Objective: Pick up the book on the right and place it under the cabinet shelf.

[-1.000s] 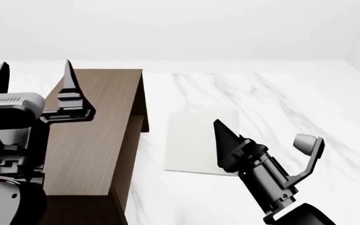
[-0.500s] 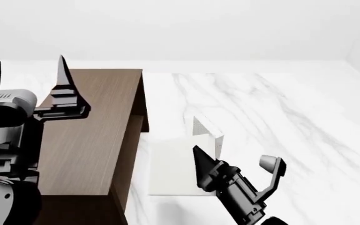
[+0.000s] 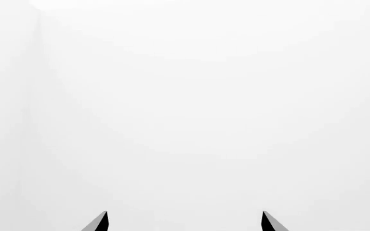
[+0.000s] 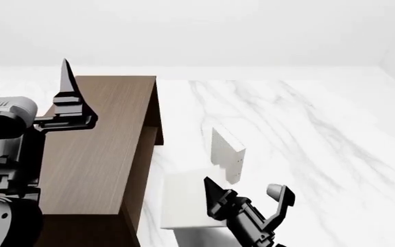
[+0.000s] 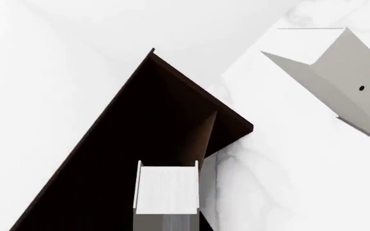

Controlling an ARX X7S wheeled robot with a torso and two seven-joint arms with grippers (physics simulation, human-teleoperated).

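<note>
The book [image 4: 182, 198], thin and plain white, sits at my right gripper [image 4: 244, 186] low in the head view. In the right wrist view its white edge [image 5: 167, 190] fills the space between the jaws, so the gripper is shut on it. The dark brown cabinet [image 4: 108, 139] stands to the left, and its open side and inner shelf [image 5: 204, 137] face the right wrist camera. My left gripper [image 4: 27, 66] is open and empty, raised beside the cabinet's left edge. In the left wrist view [image 3: 183, 220] it points at a bare white wall.
A greyish bent piece stands on the marble table [image 4: 307, 134], just beyond my right gripper and apart from it. It has tiny dark holes [image 5: 367, 82]. White walls lie behind and to the right.
My right gripper has drawn back toward me and leftward, carrying the white book. The greyish piece, partly hidden behind the white book before, now shows more fully. The left gripper shifted slightly left.
</note>
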